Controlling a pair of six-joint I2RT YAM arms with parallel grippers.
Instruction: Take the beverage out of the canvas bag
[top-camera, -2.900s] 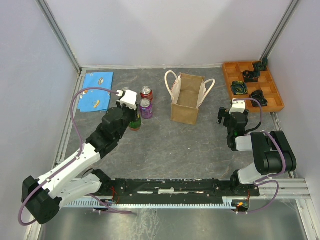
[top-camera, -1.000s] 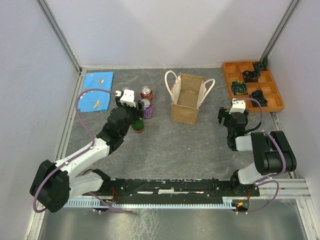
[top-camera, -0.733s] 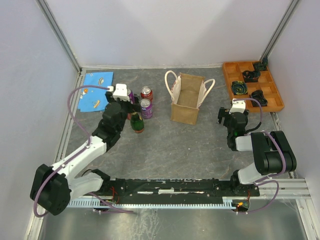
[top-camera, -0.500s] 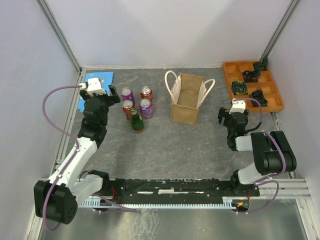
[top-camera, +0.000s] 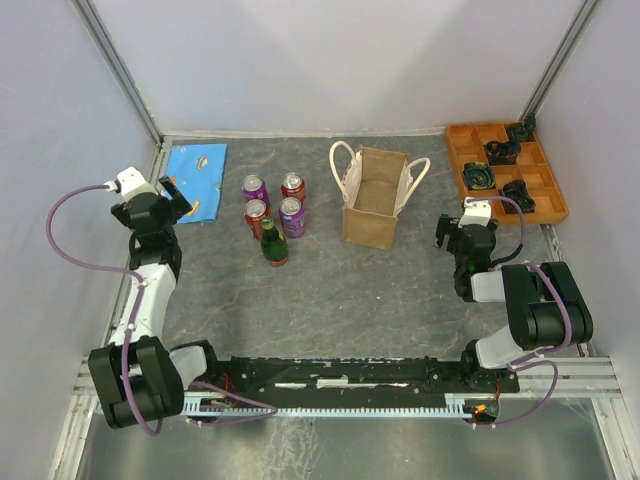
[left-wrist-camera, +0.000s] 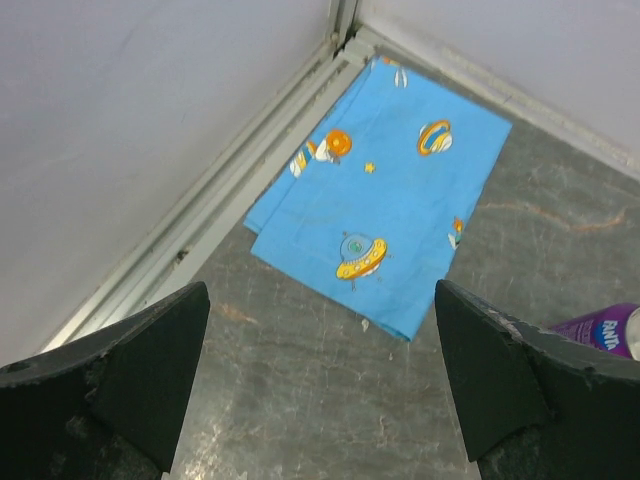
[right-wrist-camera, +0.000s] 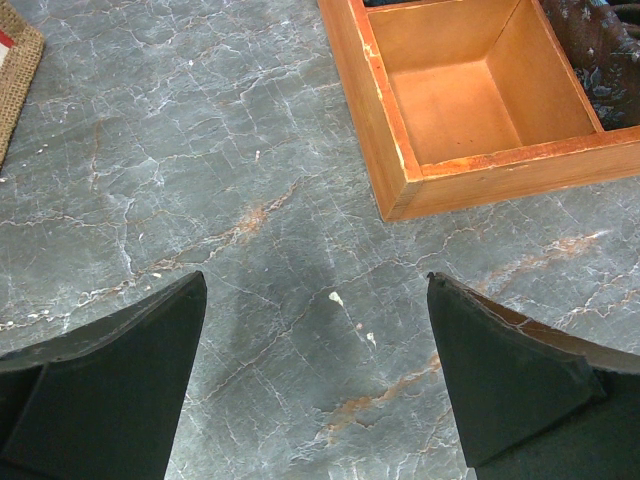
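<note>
Left of the canvas bag (top-camera: 373, 200), well apart from it, green bottle (top-camera: 272, 243) stands upright on the worktop (top-camera: 340, 290). Long axis vertical, neck up, nothing touching it. Taking that as the beverage. Just beyond it, same side of the bag, four cans (top-camera: 291, 215) stand upright. Bag itself is upright, mouth up. Top view shows no drink inside, though the near inner wall is hidden.

Far left of the bag, past the drinks: left pincer (left-wrist-camera: 322, 285), wide open, empty, hanging over a blue cloth (left-wrist-camera: 385, 205). Right of the bag, between it and the orange tray (right-wrist-camera: 368, 118): right pincer (right-wrist-camera: 317, 275), also spread wide, holding nothing, low over bare worktop.

Read: extraction looks done, and the step in hand is the left arm clearing off. To do it well, route that arm away from the bag side, wrist high, with no sweep across the drinks. The bottle is tall and narrow-based, so a brush from cable or elbow would likely tip it into the cans. Right arm needn't move.
</note>
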